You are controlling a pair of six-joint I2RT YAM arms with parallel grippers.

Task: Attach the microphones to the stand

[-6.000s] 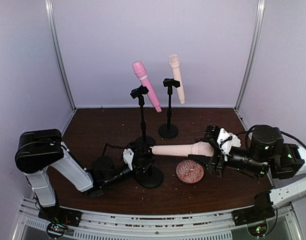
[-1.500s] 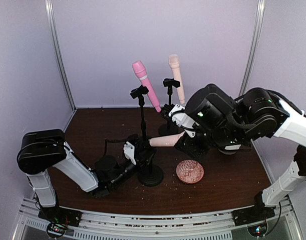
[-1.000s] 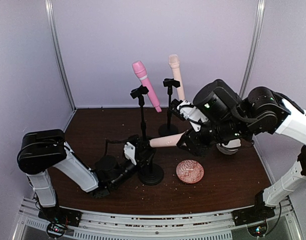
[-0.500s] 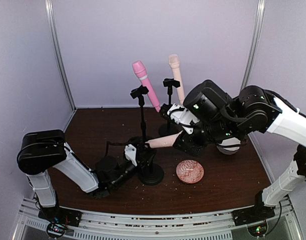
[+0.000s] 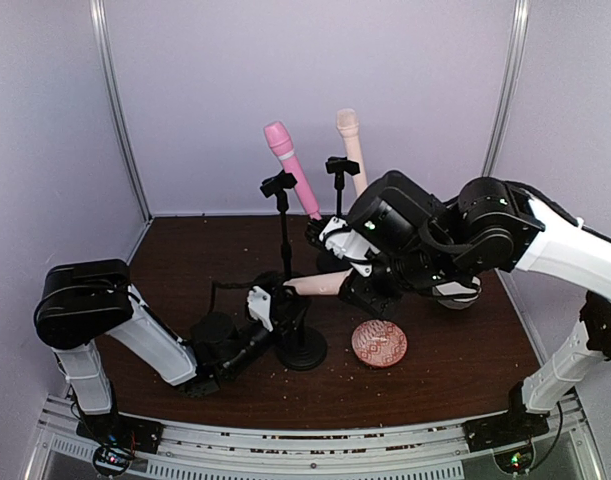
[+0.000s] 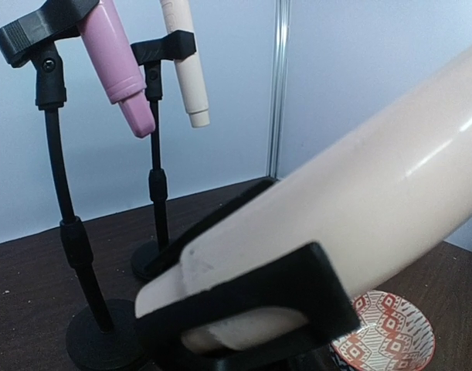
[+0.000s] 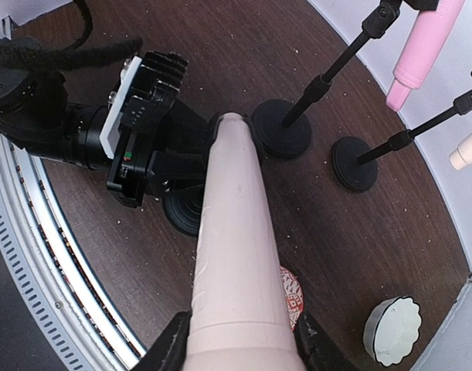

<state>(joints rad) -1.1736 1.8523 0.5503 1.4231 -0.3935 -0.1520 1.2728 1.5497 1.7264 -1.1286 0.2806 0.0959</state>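
A pink microphone [image 5: 288,165] and a cream microphone [image 5: 351,145] sit tilted in the clips of the two back stands [image 5: 284,235]. My right gripper [image 5: 363,277] is shut on the thick end of a third, cream microphone [image 7: 237,232]. Its narrow tail [image 5: 297,286] lies in the black clip [image 6: 251,305] of the near stand [image 5: 301,350]. My left gripper [image 5: 273,306] is raised above the table, shut on that stand's stem just under the clip. Its fingers show in the left wrist view.
A round red-patterned dish [image 5: 379,343] lies right of the near stand's base. A white scalloped bowl [image 7: 392,331] sits at the right under my right arm. Grey walls and metal posts close in the brown table [image 5: 185,260]; a slotted rail runs along the front.
My right arm has swung left and lower, carrying the cream microphone's tail a little further left into the near stand's clip. The left arm has stayed put.
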